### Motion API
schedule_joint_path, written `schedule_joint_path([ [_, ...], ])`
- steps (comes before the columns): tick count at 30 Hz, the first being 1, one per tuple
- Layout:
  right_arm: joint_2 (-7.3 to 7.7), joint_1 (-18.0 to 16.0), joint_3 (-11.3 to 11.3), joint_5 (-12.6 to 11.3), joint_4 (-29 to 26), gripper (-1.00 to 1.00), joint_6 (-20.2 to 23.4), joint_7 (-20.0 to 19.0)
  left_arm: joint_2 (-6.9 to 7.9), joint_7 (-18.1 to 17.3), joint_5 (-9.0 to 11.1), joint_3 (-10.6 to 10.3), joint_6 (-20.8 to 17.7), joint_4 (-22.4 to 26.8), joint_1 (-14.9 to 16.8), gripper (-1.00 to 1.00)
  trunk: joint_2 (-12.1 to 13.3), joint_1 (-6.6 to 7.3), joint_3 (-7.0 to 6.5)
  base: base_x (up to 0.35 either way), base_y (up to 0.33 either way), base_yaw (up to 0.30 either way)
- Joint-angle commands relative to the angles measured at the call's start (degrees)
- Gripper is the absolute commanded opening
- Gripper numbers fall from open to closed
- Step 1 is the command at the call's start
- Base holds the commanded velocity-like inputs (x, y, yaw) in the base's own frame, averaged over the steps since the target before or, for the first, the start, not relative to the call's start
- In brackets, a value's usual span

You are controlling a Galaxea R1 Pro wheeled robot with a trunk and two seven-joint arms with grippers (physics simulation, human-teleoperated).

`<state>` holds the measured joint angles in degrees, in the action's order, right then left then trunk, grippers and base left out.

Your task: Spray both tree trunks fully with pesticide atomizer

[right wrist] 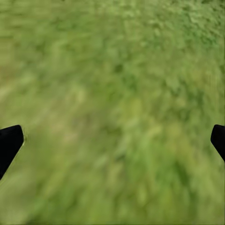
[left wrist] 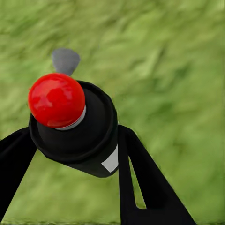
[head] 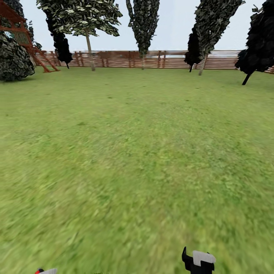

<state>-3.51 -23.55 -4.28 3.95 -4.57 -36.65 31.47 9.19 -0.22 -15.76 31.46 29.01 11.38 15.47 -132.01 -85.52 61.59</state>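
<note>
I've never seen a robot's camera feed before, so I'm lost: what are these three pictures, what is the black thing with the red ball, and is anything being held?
These are simulator renders from a wheeled robot with two arms. The big picture looks out from its head over a green grass lawn to a brown slatted wooden fence and dark-leaved trees. The other two come from cameras by each arm's gripper. The left gripper is closed on a small dark spray bottle with a red top and white label, the pesticide atomizer. The right gripper is open and holds nothing, with blurred grass beyond; its white-tipped black end shows low in the head view.
</note>
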Motion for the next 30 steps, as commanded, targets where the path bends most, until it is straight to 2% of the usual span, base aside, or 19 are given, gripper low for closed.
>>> schedule_joint_path([
  [1,0.00,0.0,0.0,0.0,0.0,1.00,0.0,0.0,-0.02,0.0,0.0,0.0,0.0,0.0,0.0,-1.00,0.0,0.00,0.03,0.000,0.000,0.281],
  [30,0.00,0.0,0.0,0.0,0.0,1.00,0.0,0.0,-0.04,-0.1,0.0,-0.1,-0.1,0.0,0.0,-1.00,0.0,0.00,0.68,0.000,0.000,0.282],
])
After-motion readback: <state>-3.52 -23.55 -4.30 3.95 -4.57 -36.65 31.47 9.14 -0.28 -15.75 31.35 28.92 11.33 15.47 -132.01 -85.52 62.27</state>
